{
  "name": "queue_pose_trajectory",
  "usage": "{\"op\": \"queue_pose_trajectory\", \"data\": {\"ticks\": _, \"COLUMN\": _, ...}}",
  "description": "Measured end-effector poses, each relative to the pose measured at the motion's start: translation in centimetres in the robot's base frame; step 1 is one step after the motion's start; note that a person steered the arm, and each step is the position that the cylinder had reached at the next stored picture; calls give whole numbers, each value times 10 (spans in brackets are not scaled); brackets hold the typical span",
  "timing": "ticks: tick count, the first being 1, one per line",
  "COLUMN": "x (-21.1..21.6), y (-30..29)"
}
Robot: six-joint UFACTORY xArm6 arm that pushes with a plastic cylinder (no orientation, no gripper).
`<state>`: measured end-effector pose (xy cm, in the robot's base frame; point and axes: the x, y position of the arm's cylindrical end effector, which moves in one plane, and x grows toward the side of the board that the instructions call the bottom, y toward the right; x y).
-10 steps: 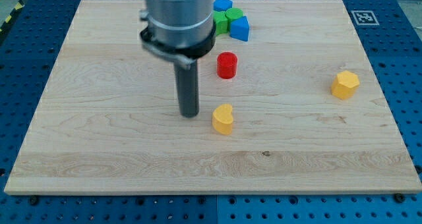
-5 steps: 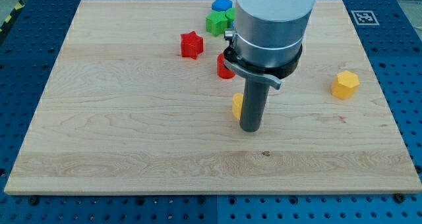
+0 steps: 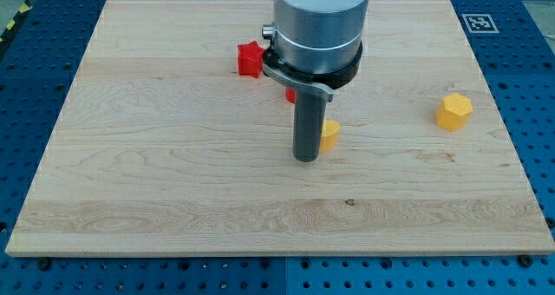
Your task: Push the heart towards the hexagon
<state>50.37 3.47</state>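
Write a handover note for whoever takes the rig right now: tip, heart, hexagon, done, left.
My tip is down on the board, right against the yellow heart, on its left and slightly lower side in the view; contact looks likely.
The heart sits near the board's middle, partly hidden by the rod.
The yellow hexagon is far off toward the view's right, slightly higher.
Done: tip is on the side away from the hexagon, so a push would go the right way.
Left: most of the gap. Push the heart rightward and a little up.
The red star and a red block sit behind the arm, out of the path.
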Motion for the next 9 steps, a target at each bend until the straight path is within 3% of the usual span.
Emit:
{"op": "queue_pose_trajectory", "data": {"ticks": 3, "x": -28, "y": 32}}
{"op": "queue_pose_trajectory", "data": {"ticks": 6, "x": -55, "y": -4}}
{"op": "queue_pose_trajectory", "data": {"ticks": 9, "x": -58, "y": 66}}
